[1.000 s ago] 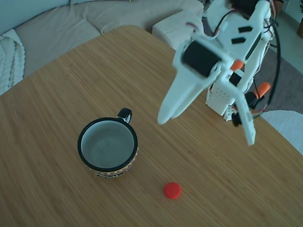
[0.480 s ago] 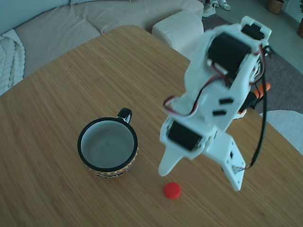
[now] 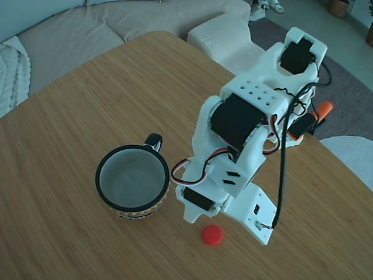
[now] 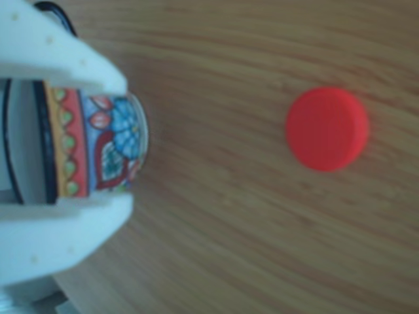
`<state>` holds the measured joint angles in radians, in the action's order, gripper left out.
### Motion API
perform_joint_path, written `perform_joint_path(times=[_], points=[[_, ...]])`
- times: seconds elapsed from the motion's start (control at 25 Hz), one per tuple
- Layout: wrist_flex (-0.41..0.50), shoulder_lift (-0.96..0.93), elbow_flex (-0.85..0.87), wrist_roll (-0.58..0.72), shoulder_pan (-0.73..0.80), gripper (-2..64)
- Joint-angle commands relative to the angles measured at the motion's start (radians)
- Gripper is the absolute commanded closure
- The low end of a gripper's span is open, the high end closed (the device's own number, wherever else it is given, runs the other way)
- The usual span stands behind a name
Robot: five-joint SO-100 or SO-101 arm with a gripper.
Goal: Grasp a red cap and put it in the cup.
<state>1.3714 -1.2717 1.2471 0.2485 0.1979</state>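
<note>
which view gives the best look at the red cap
The other view: the red cap looks larger there, unobstructed on bare wood, though slightly blurred. In the fixed view the red cap is small, lying on the table just below the open gripper, apart from the cup.

In the other view, white gripper parts cover most of your cup [image 4: 98, 147], and everything looks blurred.

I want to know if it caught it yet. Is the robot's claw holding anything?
No, nothing is held. The gripper is open just above the red cap, which lies alone on the table, beside the cup.
</note>
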Motion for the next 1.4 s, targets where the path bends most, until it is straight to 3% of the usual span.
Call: perform_joint_path(times=[0.0, 0.36, 0.48, 0.6, 0.96, 1.36], points=[[-0.003, -0.014, -0.049, 0.003, 0.015, 46.4], [-0.006, 0.123, -0.057, -0.005, 0.021, 46.4], [-0.048, 0.164, -0.057, 0.002, 0.015, 46.3], [-0.054, 0.202, -0.057, 0.002, 0.025, 42.8], [-0.115, 0.215, -0.058, 0.002, 0.025, 42.2], [-0.117, 0.216, -0.078, 0.029, 0.052, 42.1]])
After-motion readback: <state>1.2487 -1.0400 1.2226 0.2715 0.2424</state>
